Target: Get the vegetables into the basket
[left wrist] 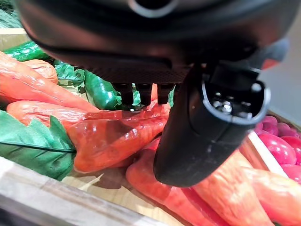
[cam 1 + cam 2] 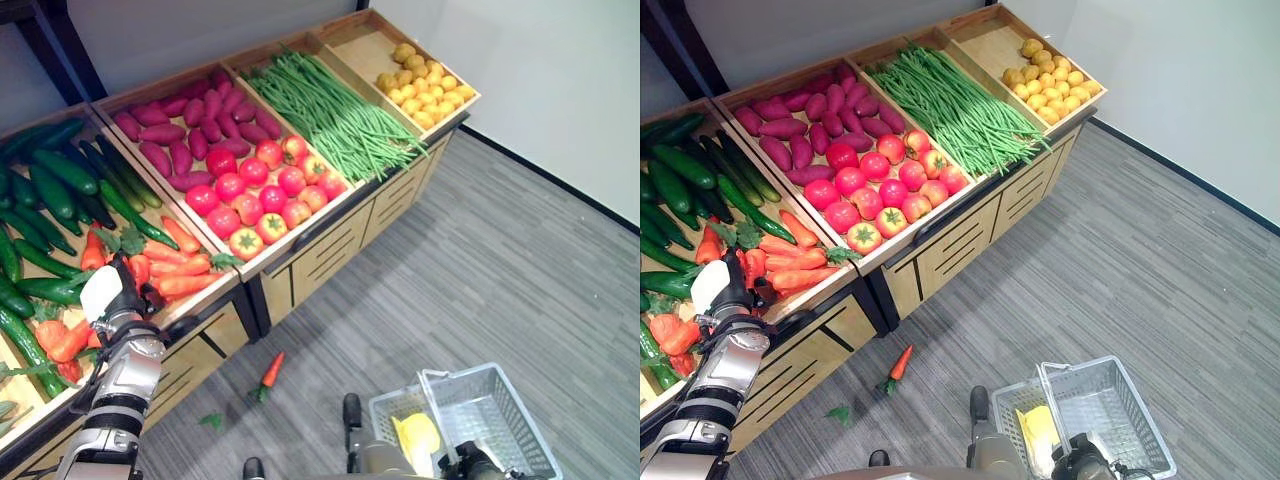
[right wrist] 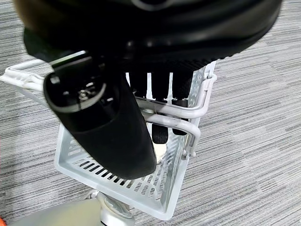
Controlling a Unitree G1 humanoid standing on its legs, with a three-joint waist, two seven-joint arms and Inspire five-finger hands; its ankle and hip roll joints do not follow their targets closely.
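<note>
The left hand (image 1: 197,127) is down among the carrots (image 2: 180,268) in the display bin (image 2: 262,262), its fingers (image 1: 143,92) spread open over them. The right hand (image 3: 136,108) has its fingers (image 3: 160,127) hooked around the handle (image 3: 181,115) of the white basket (image 2: 490,405), which hangs below them. Another carrot (image 2: 271,371) lies on the floor (image 2: 500,270), well away from both hands.

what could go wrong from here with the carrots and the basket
1. One carrot already lies on the floor in front of the stand, so another may slip from the left robot hand, whose fingers only rest on the carrot pile near the bin's front edge.
2. The basket hangs by its handle from the right robot hand, low beside the stand, so a carrot carried over may miss it.
</note>
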